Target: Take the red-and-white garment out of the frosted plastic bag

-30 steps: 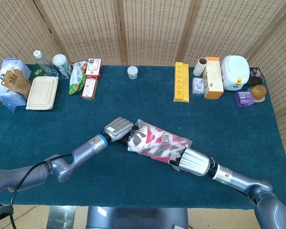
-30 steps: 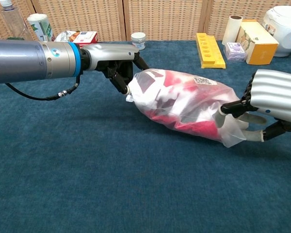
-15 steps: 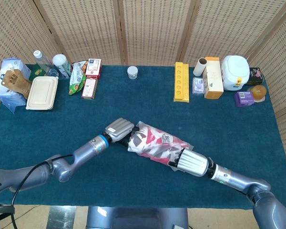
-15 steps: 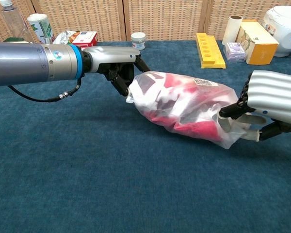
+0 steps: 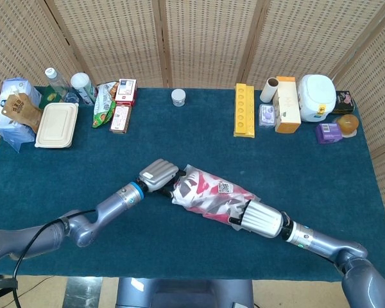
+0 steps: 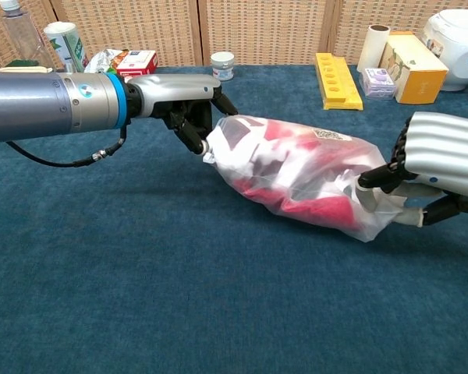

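A frosted plastic bag [image 5: 213, 196] [image 6: 296, 175] lies in the middle of the blue table, with the red-and-white garment [image 5: 202, 187] [image 6: 312, 204] wholly inside it. My left hand [image 5: 157, 174] [image 6: 183, 100] grips the bag's left end, fingers curled onto the plastic. My right hand [image 5: 260, 219] [image 6: 437, 167] pinches the bag's right end; its fingertips [image 6: 374, 178] press into the plastic there. The bag is stretched between the two hands and rests on the cloth.
Along the back edge stand a yellow tray [image 5: 244, 110], boxes [image 5: 287, 104], a white appliance [image 5: 317, 97], a small white jar [image 5: 178, 97], snack packs [image 5: 120, 102], bottles [image 5: 82, 86] and a lidded food box [image 5: 56, 125].
The bag has shifted slightly and its right end has settled lower. My right hand has moved a little right and outward, keeping hold. The left hand has barely moved.
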Motion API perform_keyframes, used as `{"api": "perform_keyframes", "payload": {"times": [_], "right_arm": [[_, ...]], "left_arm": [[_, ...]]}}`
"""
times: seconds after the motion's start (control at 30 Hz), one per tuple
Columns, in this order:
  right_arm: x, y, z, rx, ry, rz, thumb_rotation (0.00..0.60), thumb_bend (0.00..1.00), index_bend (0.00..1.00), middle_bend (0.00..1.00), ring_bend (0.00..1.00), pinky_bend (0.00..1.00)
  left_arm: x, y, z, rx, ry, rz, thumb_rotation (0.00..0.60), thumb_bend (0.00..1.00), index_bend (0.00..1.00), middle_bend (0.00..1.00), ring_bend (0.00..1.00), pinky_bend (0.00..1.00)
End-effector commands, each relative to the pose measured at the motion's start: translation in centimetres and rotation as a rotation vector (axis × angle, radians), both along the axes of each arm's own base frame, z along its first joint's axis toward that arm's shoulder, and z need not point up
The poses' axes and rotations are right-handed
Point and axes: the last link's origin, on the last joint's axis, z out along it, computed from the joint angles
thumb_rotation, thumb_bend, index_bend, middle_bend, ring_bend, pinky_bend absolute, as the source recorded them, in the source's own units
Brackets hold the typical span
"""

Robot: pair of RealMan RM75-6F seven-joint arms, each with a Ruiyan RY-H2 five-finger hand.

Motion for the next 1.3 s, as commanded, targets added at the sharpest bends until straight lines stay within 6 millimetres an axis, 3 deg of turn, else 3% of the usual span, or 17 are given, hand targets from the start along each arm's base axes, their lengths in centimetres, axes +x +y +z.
{"api": "perform_keyframes", "payload": {"times": [0.03,0.43,0.9,1.3], "right_arm": [[-0.7,0.1,0.2,-0.005,0.023,-0.016,0.600,0.65,0.79,0.97,1.00,1.00],[-3.0,0.6,1.6,-0.029,0.091,-0.079,0.600,0.68,0.82,1.00,1.00,1.00],[-3.7,0.8,2.2,-0.048,0.110,-0.107,0.600,0.70,0.82,1.00,1.00,1.00],[-5.1,0.9,4.0,-0.101,0.123,-0.149,0.600,0.70,0.83,1.00,1.00,1.00]], "left_arm": [[-0.4,-0.1,0.3,-0.001,-0.001,0.007,0.600,0.52,0.83,1.00,1.00,1.00],[-2.4,-0.4,2.2,0.016,-0.010,0.028,0.600,0.52,0.83,1.00,1.00,1.00],[-3.7,-0.2,3.4,0.032,-0.022,0.044,0.600,0.52,0.83,1.00,1.00,1.00],[-6.4,0.2,6.7,0.086,-0.035,0.088,0.600,0.52,0.83,1.00,1.00,1.00]]}}
